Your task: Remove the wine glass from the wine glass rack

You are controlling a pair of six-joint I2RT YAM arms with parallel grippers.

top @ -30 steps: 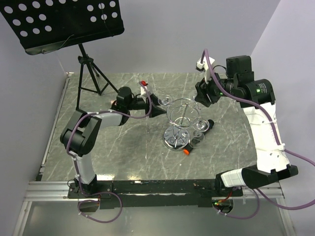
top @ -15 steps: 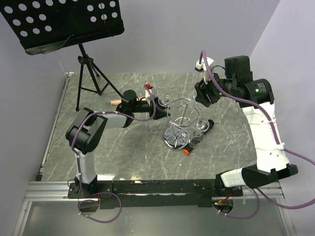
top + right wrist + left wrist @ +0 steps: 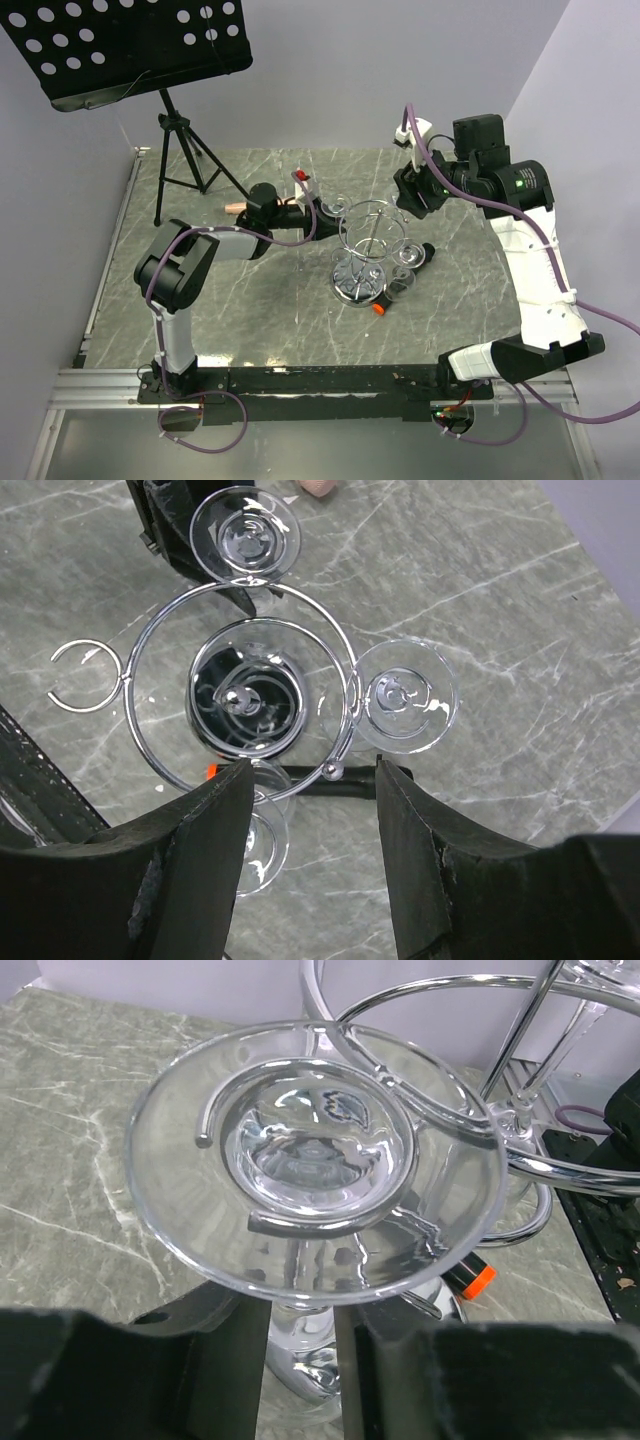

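Note:
The wine glass rack stands mid-table, a chrome ring on a post over a shiny disc base. A clear wine glass hangs upside down from its left arm, foot on top. My left gripper reaches in from the left, its black fingers closing on either side of the glass just under the foot. My right gripper hovers above the rack's far right side, open and empty, looking down at a slant.
Two more glasses hang on the rack, and one hook is bare. A black marker with an orange cap lies beside the base. A black tripod music stand stands at the back left.
The left gripper moved slightly at the rack and its jaws narrowed around the hanging glass. The right gripper edged slightly left above the rack.

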